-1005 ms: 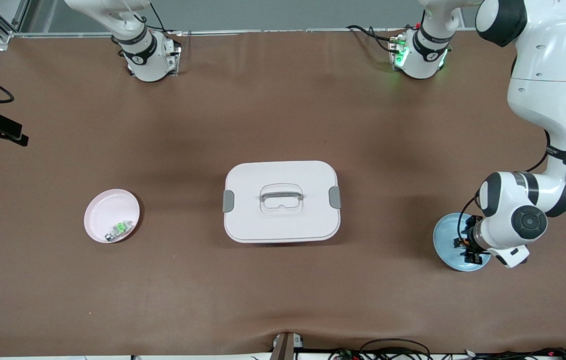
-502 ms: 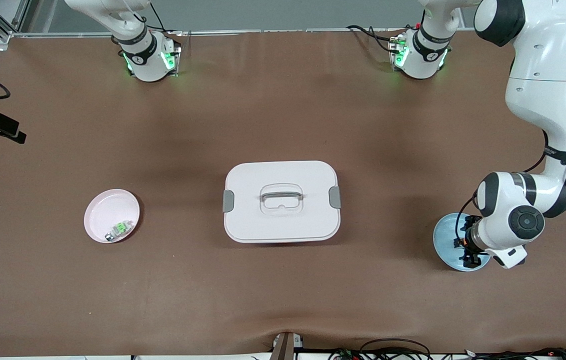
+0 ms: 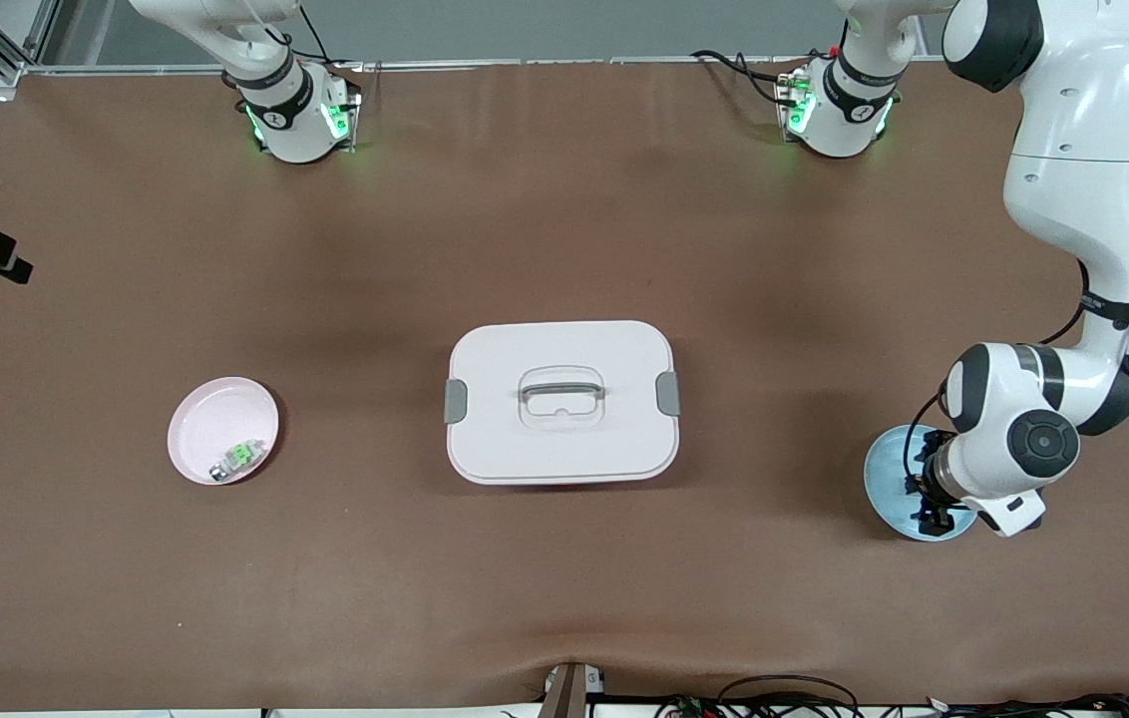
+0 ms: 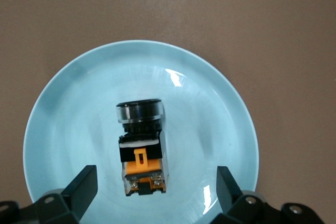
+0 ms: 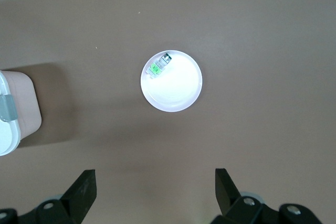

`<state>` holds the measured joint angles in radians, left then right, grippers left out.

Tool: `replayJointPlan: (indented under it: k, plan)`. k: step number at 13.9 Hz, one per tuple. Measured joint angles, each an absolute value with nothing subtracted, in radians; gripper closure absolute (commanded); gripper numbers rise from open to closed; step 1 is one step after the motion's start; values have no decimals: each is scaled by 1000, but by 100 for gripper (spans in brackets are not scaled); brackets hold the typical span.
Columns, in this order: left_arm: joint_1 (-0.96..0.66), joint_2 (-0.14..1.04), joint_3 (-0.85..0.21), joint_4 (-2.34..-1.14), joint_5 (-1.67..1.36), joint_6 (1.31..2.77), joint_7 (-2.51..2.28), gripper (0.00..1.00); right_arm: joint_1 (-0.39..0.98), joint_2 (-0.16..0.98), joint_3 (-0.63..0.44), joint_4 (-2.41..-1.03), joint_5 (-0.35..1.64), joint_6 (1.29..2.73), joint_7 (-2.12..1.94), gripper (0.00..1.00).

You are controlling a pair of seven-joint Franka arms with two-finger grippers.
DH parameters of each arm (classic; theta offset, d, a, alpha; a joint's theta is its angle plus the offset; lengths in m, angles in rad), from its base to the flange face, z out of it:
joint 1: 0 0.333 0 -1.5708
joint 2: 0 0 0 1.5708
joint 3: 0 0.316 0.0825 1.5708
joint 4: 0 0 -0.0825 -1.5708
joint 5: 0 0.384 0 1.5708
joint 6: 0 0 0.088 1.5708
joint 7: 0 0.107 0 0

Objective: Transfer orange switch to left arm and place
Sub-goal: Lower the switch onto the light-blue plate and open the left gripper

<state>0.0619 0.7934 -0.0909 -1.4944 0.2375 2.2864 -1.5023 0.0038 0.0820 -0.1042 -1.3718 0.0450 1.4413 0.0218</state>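
The orange switch [image 4: 140,148] lies on its side on the light blue plate [image 4: 63,108], which sits at the left arm's end of the table [image 3: 886,469]. My left gripper [image 4: 156,182] is open low over this plate, one finger on each side of the switch and not touching it; it also shows in the front view [image 3: 929,507]. The white box [image 3: 561,399] stands mid-table, lid on. My right gripper [image 5: 155,182] is open and empty, high above the table near the pink plate [image 5: 181,95].
The pink plate [image 3: 195,419] at the right arm's end holds a small green-and-silver component [image 3: 238,457], also seen in the right wrist view [image 5: 157,66]. A corner of the box shows in the right wrist view [image 5: 18,111]. Bare brown mat lies between box and plates.
My left arm's wrist has shifted slightly over the blue plate. The green lights on the right arm's base came on. The box and plates have not moved.
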Motion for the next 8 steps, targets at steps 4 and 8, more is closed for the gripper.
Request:
replayJointPlan:
  k: [4,8]
  plan:
    - [54,783,-91,-1490,236,2283,-1428,0,4,82,-104,-1368,54,1445,27,0]
    - [48,746,-69,-1489,155,2273,-1211,0,-12,82,-104,-1368,56,1445,30,0]
